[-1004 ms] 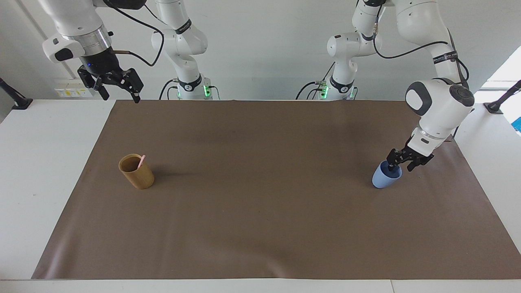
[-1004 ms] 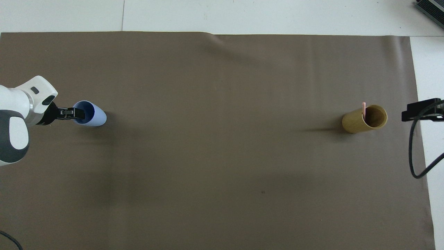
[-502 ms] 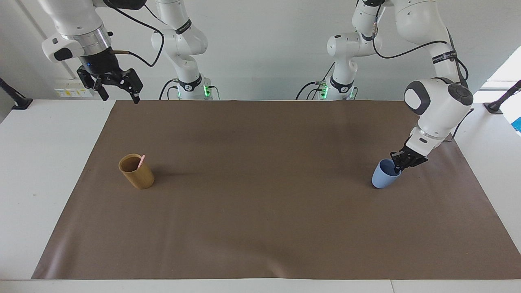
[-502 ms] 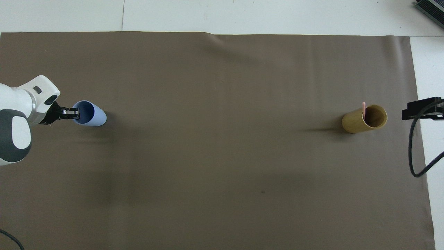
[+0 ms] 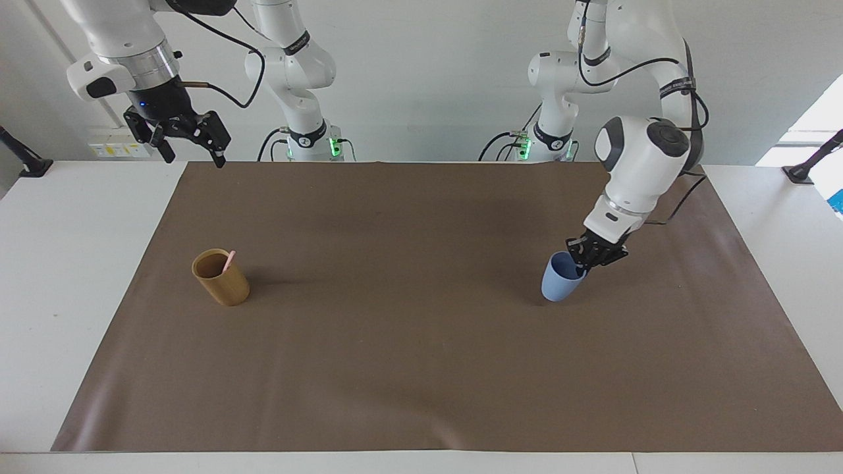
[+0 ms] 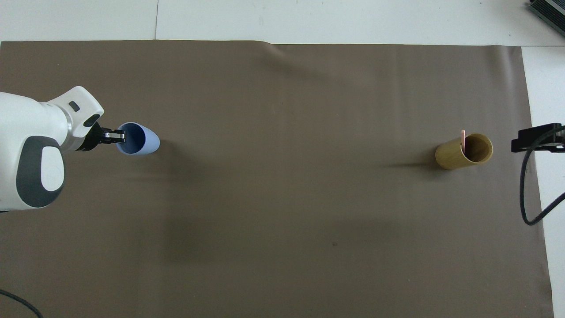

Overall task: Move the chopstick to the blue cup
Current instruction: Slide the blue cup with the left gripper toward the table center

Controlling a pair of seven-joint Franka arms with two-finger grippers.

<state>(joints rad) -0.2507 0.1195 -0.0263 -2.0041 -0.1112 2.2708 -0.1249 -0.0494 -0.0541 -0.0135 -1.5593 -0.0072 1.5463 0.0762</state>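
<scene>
While upright, chopstick (image 5: 228, 261) in tan cup (image 5: 221, 277)

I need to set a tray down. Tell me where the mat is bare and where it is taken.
Bare: the whole stretch of brown mat between the blue cup and the tan cup, plus the strips nearer to and farther from the robots. Taken: the left gripper pinches the blue cup's rim; the tan cup holds the chopstick. The right gripper waits open, raised.

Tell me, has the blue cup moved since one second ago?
Yes. The blue cup, its rim gripped by the left gripper, has moved toward the tan cup at the right arm's end.
</scene>
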